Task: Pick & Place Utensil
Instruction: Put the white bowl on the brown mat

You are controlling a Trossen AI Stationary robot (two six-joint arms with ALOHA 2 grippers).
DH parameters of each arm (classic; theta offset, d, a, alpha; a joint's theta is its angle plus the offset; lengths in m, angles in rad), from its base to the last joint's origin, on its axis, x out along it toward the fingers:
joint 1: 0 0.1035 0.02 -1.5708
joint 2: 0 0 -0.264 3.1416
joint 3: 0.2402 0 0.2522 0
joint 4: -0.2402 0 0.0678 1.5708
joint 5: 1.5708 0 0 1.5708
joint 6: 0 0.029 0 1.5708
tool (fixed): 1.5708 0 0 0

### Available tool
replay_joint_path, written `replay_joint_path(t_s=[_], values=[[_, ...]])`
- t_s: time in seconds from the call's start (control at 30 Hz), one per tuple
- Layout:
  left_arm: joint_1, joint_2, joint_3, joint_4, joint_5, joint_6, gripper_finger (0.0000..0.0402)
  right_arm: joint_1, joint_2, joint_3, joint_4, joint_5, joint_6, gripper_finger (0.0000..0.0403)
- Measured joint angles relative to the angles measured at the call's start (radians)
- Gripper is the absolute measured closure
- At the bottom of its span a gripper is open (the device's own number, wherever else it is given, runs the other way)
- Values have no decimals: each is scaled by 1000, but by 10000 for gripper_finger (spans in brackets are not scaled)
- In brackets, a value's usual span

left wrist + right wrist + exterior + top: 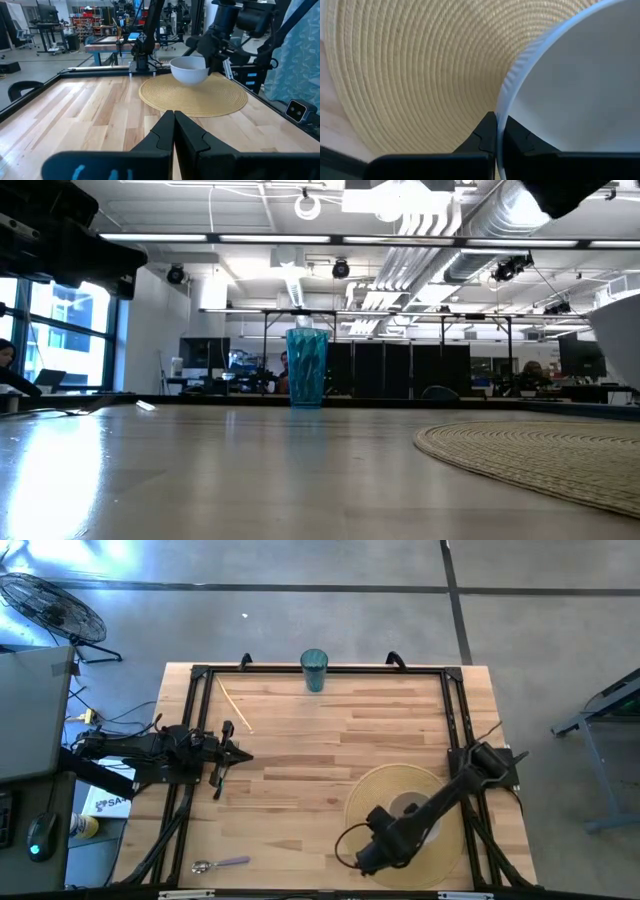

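Note:
A white bowl (189,70) hangs over the round woven placemat (385,788) on the table's right near part; my right gripper (496,125) is shut on its rim. In the low view the bowl (618,330) shows at the right edge, above the mat (530,452). A metal spoon (220,864) lies flat near the left near corner. A thin chopstick (235,705) lies toward the far left. My left gripper (237,754) is shut and waits over the table's left side, touching nothing. My right gripper pinches the bowl's rim (503,107), one finger inside the bowl and one outside. The fingers (216,55) come from above, pointing down. The bowl is lifted clear of the placemat and hangs slightly tilted below them.
A teal tumbler (314,670) stands at the middle of the far edge. A black frame (325,670) runs around the table top. Bare wood (300,770) lies between the two arms.

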Motion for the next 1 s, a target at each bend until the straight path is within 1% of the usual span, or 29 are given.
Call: replay_joint_path(t_s=[0.27,0.5,1.0], values=[[0,0,0,0,0,0,401,11,0,-1,17,55,24,402],[0,0,0,0,0,0,401,11,1,-63,106,34,33,402],[0,0,0,0,0,0,401,11,1,-66,109,45,31,384]])
